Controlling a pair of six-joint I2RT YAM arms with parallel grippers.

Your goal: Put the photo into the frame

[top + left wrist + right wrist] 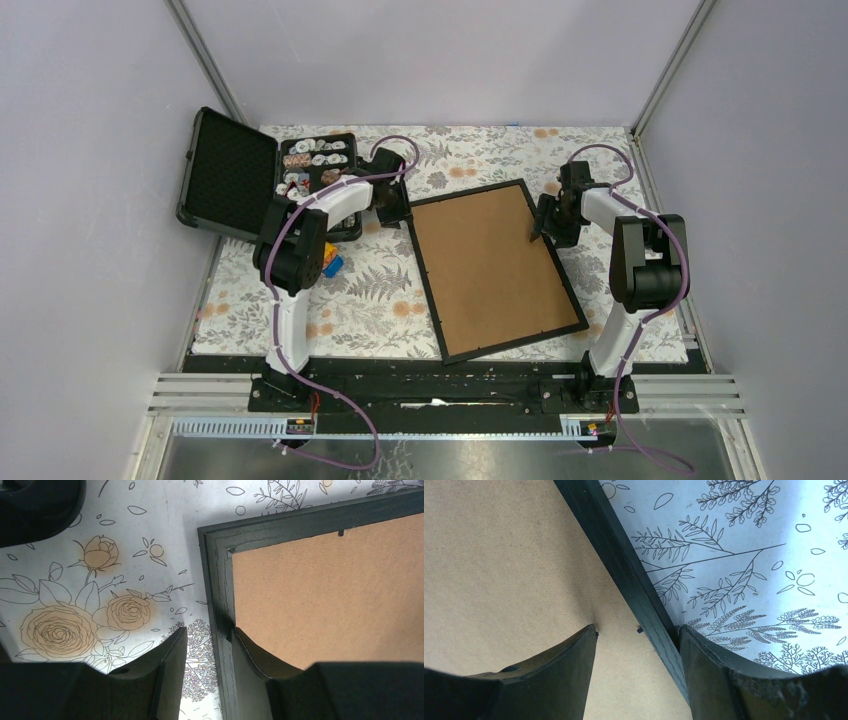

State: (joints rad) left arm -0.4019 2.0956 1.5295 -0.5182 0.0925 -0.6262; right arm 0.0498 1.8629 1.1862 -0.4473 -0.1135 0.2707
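- Top view: the frame (495, 268) lay back-up at the centre of the floral cloth (370, 290), with the left gripper (392, 205) at its upper-left corner and the right gripper (541, 222) at its right edge.
- Left wrist: the 2 fingers (170, 655) were spread, straddling the black moulding.
- Right wrist: the 2 fingers (574, 655) were spread across the moulding, clamping nothing.

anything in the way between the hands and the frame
Nothing visible. The left hand and right hand each sit open astride the frame at its black edge, half over the brown back board, half over the tablecloth. The photo is not in view.
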